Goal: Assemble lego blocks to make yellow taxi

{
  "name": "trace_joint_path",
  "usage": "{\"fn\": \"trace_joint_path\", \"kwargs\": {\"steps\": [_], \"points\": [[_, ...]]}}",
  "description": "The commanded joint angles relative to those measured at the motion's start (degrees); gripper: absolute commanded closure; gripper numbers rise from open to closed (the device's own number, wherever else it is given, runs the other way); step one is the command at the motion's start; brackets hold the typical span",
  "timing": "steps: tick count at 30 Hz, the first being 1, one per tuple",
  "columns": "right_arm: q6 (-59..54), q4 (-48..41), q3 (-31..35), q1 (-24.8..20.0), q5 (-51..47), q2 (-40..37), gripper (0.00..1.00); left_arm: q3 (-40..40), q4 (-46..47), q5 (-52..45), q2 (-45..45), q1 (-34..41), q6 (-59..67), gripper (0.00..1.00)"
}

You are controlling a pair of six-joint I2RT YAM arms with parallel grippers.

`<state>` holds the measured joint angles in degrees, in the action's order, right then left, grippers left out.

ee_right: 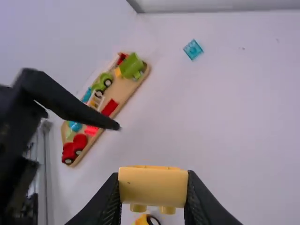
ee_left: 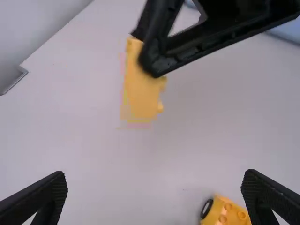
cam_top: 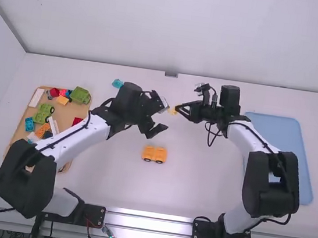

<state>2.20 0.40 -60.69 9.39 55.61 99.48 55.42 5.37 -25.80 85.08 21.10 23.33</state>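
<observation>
Right now the risk sits with the yellow block, pinched between the closed-in fingers of the right gripper and held out over the middle of the table. The left gripper is empty, its fingers spread wide, close by on the block's left side. The wheeled yellow base stands on the table, nearer the arms' bases than the block.

The block's studs point off to the side or downward rather than plainly up, so the step in hand looks like a turn or a handover. If the left fingers come in off-centre, they could knock the block askew or bump the right gripper — there is little room between them. Letting go on the right before the left has a firm hold would drop it. And if it reaches the base still tipped, the studs won't seat; pressing harder could send the base rolling on its wheels.
</observation>
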Motion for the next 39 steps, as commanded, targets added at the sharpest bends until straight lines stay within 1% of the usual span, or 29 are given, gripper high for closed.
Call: {"fn": "trace_joint_path", "kwargs": {"steps": [1,2,4,5,8,10,11,12,14,18,20,21,23,24,27,32,35,39], "points": [[-10.16,-7.78,-6.62,0.5,-4.59,0.17,0.82,1.88,1.09,-9.68,-1.18,-3.61,-0.44,0.01],[-10.58,-8.7,-7.02,0.55,-5.16,0.17,0.82,1.92,1.18,-9.9,-1.2,-3.82,-0.46,0.01],[-16.11,-21.14,-12.63,1.99,-14.34,0.17,0.84,2.05,1.27,-11.54,-1.18,-6.78,-2.54,0.01],[-17.68,-25.88,-14.8,2.82,-18.21,0.17,0.85,2.05,1.31,-11.52,-1.18,-8.07,-3.06,0.01],[-20.55,-33.68,-18.47,4.92,-24.41,0.2,0.88,1.9,1.49,-11.87,-1.18,-9.97,-2.97,0.01],[-20.55,-39.26,-20.98,7.28,-31.85,0.24,0.88,1.9,1.49,-13.09,-1.18,-11.47,-3.02,0.01],[-19.87,-41.18,-21.66,8.13,-35.17,0.24,0.88,1.9,1.46,-13.51,-1.2,-11.87,-2.97,0.01],[-19.54,-41.81,-21.9,8.48,-36.39,0.26,0.88,1.9,1.42,-13.68,-1.2,-12.0,-2.97,0.01],[-16.39,-45.4,-22.62,10.58,-41.44,0.28,0.88,1.9,1.22,-13.81,-1.18,-12.57,-2.97,0.01],[-11.89,-49.94,-21.7,13.33,-42.12,0.28,0.92,1.84,-0.66,-12.13,-1.18,-12.5,-2.99,0.01],[-8.09,-50.62,-20.85,14.08,-43.1,0.28,0.94,1.84,-1.62,-12.13,-1.18,-12.44,-2.97,0.01],[-3.56,-51.19,-20.06,14.53,-44.59,0.28,0.96,1.84,-2.38,-12.13,-1.18,-12.44,-2.99,0.01],[1.95,-52.85,-18.82,14.78,-45.7,0.28,0.99,1.84,-3.04,-12.13,-1.18,-12.46,-2.95,0.01],[2.82,-53.16,-18.51,14.78,-45.55,0.28,1.0,1.84,-3.08,-12.11,-1.18,-12.5,-2.95,0.01],[8.11,-52.92,-16.55,14.78,-44.98,0.28,1.0,1.84,-3.23,-12.11,-1.16,-12.48,-2.95,0.01],[24.39,-53.18,-14.53,14.16,-44.98,0.28,1.0,1.84,-2.86,-12.11,-0.63,-12.5,-2.97,0.01],[39.8,-54.66,-14.47,13.05,-45.07,0.28,1.0,1.22,-3.02,-12.11,-0.63,-12.48,-2.97,0.01],[50.93,-54.99,-13.29,12.17,-45.0,0.28,1.0,-0.15,-5.03,-12.11,-0.63,-12.48,-2.97,0.01]]}}
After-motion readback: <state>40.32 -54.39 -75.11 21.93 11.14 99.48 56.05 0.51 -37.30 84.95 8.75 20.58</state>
